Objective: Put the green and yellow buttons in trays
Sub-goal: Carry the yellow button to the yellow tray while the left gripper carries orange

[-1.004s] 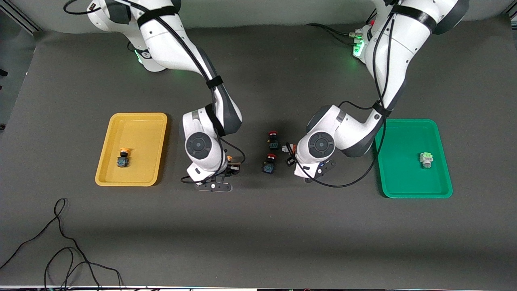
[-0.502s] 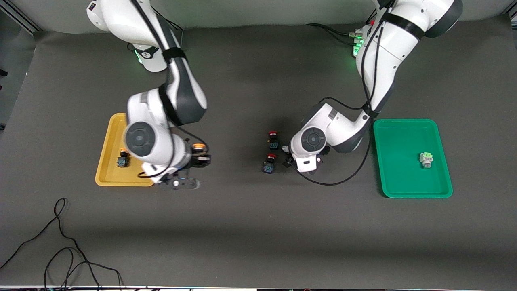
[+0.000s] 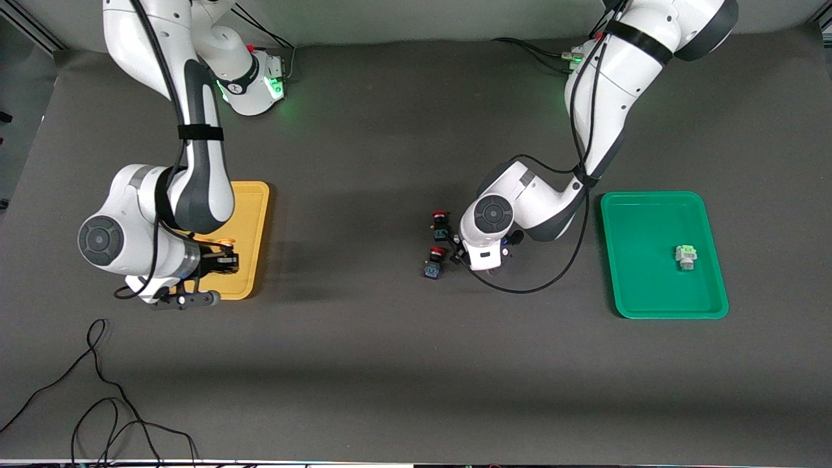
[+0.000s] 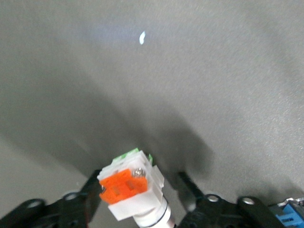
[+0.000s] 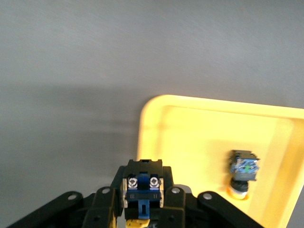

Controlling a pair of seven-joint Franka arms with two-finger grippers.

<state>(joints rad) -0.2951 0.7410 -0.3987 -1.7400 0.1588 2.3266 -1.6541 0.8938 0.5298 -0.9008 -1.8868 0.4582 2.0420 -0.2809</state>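
My right gripper [image 3: 221, 259] is shut on a yellow button with a black-blue body [image 5: 142, 189] and holds it over the near corner of the yellow tray [image 3: 252, 208]. The right wrist view shows the gripper [image 5: 142, 183] over the tray's rim [image 5: 156, 107], with a second yellow button [image 5: 243, 172] lying in the tray. My left gripper [image 4: 137, 174] is low over the table, its fingers open around a white-bodied button with an orange piece [image 4: 130, 187]. A green-capped white button [image 3: 684, 257] lies in the green tray [image 3: 650, 292].
Two red-capped switches [image 3: 441, 224] [image 3: 434, 262] stand on the mat beside the left hand [image 3: 484, 234]; a blue body [image 4: 290, 213] shows at the edge of the left wrist view. A black cable [image 3: 97, 403] lies at the near corner by the right arm's end.
The right arm swung from the table's middle to the yellow tray, carrying the yellow button. The left hand shifted a little toward the red switches, over the white button.
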